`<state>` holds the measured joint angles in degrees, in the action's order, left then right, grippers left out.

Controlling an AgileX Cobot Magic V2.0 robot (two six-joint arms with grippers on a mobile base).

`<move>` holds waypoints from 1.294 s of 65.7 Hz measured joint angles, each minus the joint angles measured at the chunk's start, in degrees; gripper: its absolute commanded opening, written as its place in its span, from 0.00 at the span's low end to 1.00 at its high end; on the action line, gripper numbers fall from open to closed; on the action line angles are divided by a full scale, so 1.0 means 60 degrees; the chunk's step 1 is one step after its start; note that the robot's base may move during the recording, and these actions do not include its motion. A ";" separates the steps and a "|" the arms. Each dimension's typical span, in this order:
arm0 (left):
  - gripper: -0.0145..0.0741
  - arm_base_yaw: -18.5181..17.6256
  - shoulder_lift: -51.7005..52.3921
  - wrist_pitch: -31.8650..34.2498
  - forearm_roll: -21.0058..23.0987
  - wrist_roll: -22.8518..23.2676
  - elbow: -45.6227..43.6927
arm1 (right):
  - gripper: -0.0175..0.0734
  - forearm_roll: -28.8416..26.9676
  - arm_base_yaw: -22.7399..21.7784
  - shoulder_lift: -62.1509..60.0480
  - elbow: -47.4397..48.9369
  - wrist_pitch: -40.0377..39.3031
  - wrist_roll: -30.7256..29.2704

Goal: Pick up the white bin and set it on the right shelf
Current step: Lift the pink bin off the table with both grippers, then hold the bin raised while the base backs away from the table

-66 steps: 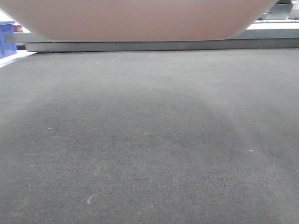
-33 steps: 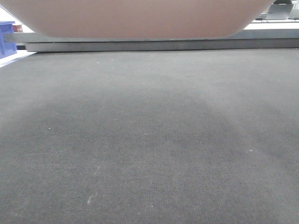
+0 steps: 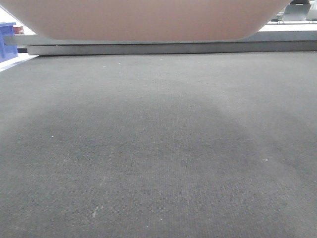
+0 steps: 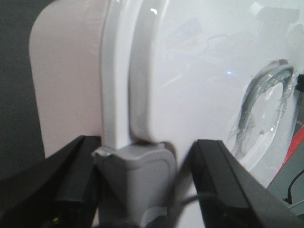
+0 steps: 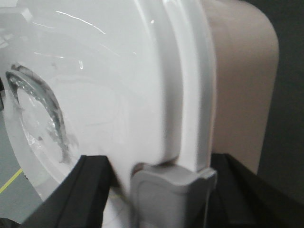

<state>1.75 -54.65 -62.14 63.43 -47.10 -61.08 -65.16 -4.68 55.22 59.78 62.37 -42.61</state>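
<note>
The white bin hangs across the top of the front view, its pinkish underside just above a dark surface. In the left wrist view my left gripper is shut on the bin's end. One black finger sits on the glossy lid side, the other on the pinkish body side, with a grey latch between them. My right gripper holds the opposite end of the bin the same way, around its own latch. A grey metal rail runs behind; I cannot tell whether it is the right shelf.
The dark textured surface fills the front view beneath the bin. A blue plastic bin stands at the far left edge. Grey floor with a yellow line shows below the lid in the right wrist view.
The bin has shifted slightly up and to the left, uncovering a little more of the blue bin. Over the last half second nothing visibly moved.
</note>
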 measured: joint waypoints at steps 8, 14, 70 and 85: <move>0.44 0.0000 0.0000 0.0000 0.0000 0.0000 0.0000 | 0.70 0.0000 0.0000 0.0000 0.0000 0.0000 0.0000; 0.44 0.0000 0.0000 0.0000 0.0000 0.0000 0.0000 | 0.70 0.0000 0.0000 0.0000 0.0000 0.0000 0.0000; 0.44 0.0000 0.0000 0.0000 0.0016 0.0000 0.0000 | 0.70 0.0000 0.0000 0.0000 0.0000 0.0000 0.0000; 0.44 0.0000 0.0000 0.0000 0.0016 0.0000 0.0000 | 0.70 0.0000 0.0000 0.0000 0.0000 0.0000 0.0000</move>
<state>1.75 -54.65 -62.14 63.52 -47.10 -61.08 -65.16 -4.68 55.22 59.78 62.37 -42.61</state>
